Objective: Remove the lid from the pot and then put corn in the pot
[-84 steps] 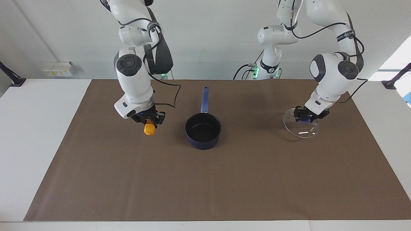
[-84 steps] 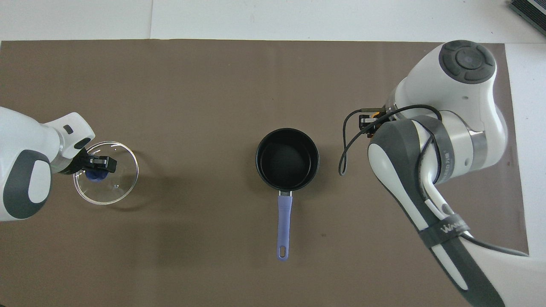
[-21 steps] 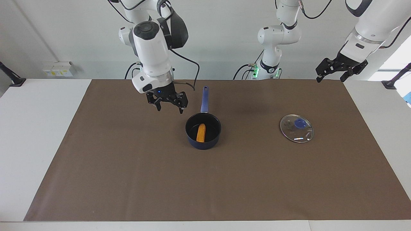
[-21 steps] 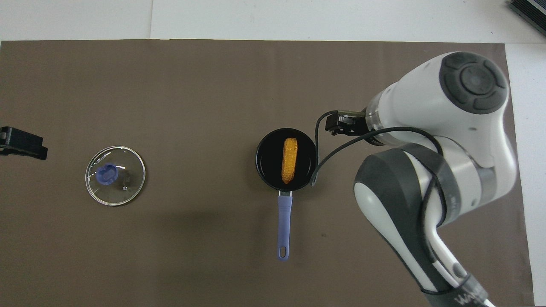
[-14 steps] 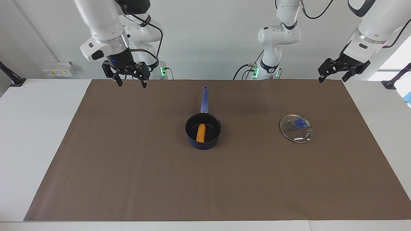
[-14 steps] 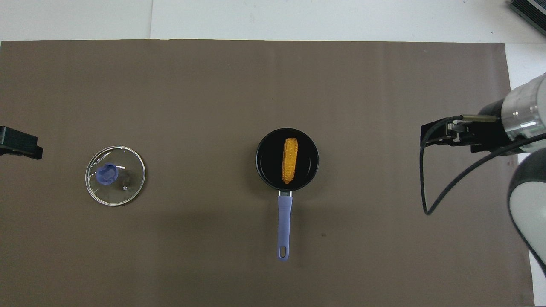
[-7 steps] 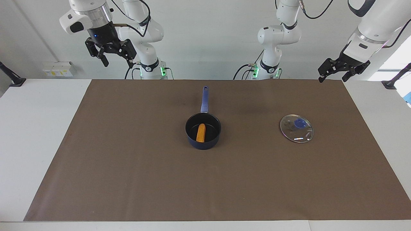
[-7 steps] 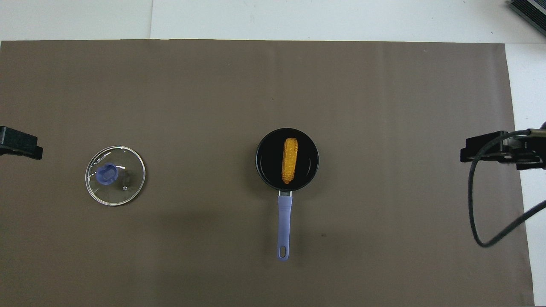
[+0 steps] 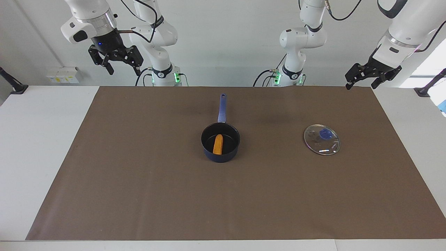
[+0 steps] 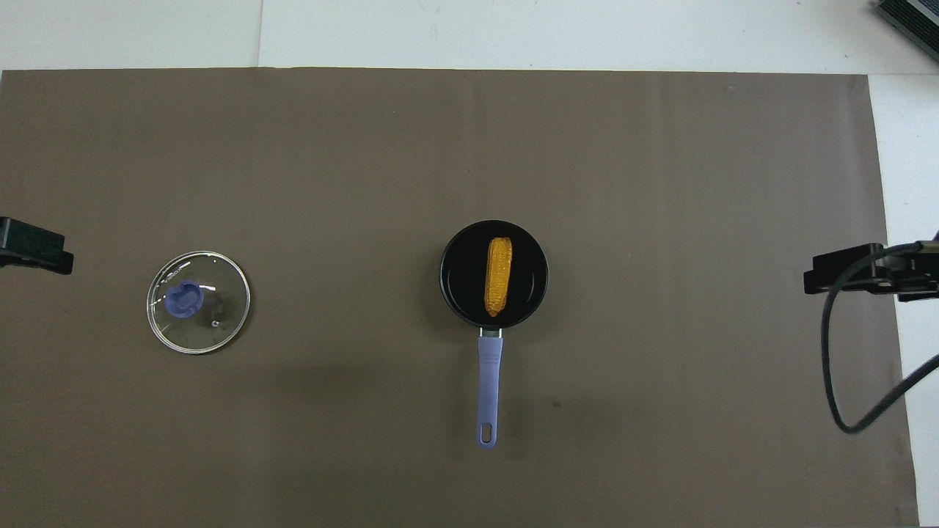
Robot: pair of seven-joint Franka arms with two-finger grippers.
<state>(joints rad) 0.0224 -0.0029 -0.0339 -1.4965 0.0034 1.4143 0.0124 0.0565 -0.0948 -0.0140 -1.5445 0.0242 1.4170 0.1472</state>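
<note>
The yellow-orange corn cob (image 9: 217, 144) is lying in the navy-blue saucepan (image 9: 220, 154), glass lid (image 9: 322, 139) lying apart, while the left gripper (image 9: 361, 82) and right gripper (image 9: 121, 67) are hanging wide open, empty.

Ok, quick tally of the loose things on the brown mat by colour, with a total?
Blue: 1, the pot, handle toward the robots.
Yellow-orange: 1, the corn, lying in the pot.
Clear glass with a blue knob: 1, the lid, flat on the mat toward the left arm's end.
Total: 3.
</note>
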